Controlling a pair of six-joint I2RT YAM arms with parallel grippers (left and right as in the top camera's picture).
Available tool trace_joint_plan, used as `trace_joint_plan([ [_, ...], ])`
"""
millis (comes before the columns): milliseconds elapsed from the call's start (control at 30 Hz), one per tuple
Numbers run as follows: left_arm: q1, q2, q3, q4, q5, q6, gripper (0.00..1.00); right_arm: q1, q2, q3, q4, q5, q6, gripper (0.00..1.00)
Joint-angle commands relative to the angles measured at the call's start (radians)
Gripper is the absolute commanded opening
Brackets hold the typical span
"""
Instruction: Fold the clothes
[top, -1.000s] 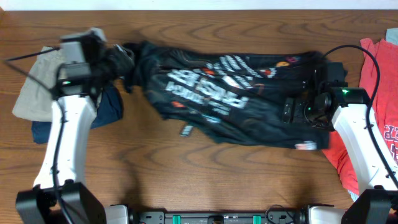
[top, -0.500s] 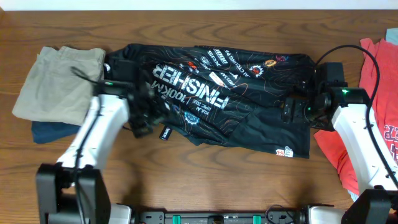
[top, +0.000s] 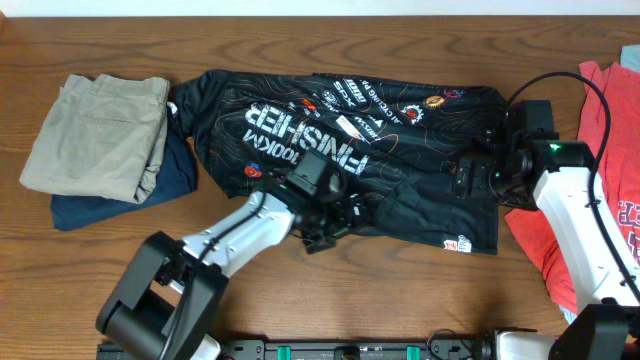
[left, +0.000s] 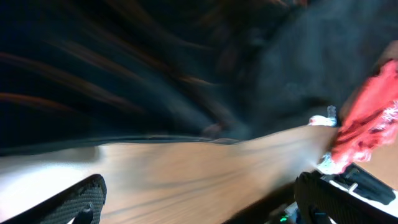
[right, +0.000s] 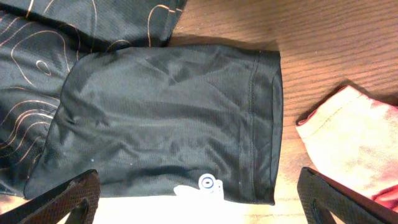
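Broadly, the black jersey (top: 400, 130) lies across the overhead frame's upper centre, long axis left to right. Its right-end sleeve (right: 174, 118) sits directly under the right gripper (top: 466, 178), jaws spread, empty; the left gripper (top: 335, 222), likewise spread, hovers at the lower hem.

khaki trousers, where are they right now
In the overhead view the khaki trousers lie folded at the left end of the table, on top of a navy garment, just left of the black jersey.
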Motion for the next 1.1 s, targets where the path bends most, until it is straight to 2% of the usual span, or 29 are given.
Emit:
trace_joint_plan([
  [0,-0.072,0.023,0.0,0.035,-0.042,-0.178,0.98,-0.014,-0.018,0.005,-0.002,0.006,-0.008,0.99],
  [100,-0.126,0.057,0.0,0.084,-0.095,-0.275,0.98,-0.014,-0.018,0.005,-0.002,0.006,-0.008,0.99],
  [200,-0.153,0.103,0.0,0.21,-0.111,-0.299,0.99,-0.014,-0.018,0.005,-0.002,0.006,-0.008,0.99],
  [267,-0.163,0.136,0.0,0.303,-0.119,-0.314,0.95,-0.014,-0.018,0.005,-0.002,0.006,-0.008,0.99],
  [333,-0.163,0.163,0.0,0.358,-0.145,-0.336,0.87,-0.014,-0.018,0.005,-0.002,0.006,-0.008,0.99],
  [400,-0.158,0.184,0.0,0.384,-0.203,-0.336,0.76,-0.014,-0.018,0.005,-0.002,0.006,-0.008,0.99],
  [467,-0.15,0.193,0.0,0.378,-0.263,-0.335,0.47,-0.014,-0.018,0.005,-0.003,0.006,-0.008,0.99],
  [533,-0.136,0.193,0.0,0.356,-0.292,-0.326,0.13,-0.014,-0.018,0.005,-0.003,0.006,-0.016,0.99],
  [567,-0.126,0.193,0.0,0.343,-0.291,-0.315,0.06,-0.014,-0.018,0.005,-0.003,0.006,-0.023,0.99],
  [733,-0.055,0.172,0.0,0.145,-0.29,-0.235,0.06,-0.014,-0.018,0.005,-0.003,0.01,-0.023,0.99],
  [900,0.085,0.105,0.0,-0.212,-0.298,-0.067,0.06,-0.014,-0.017,0.005,-0.003,0.01,-0.023,0.99],
  [1067,0.243,0.008,0.0,-0.491,-0.368,0.145,0.06,-0.014,-0.017,0.004,-0.008,0.01,-0.023,0.99],
])
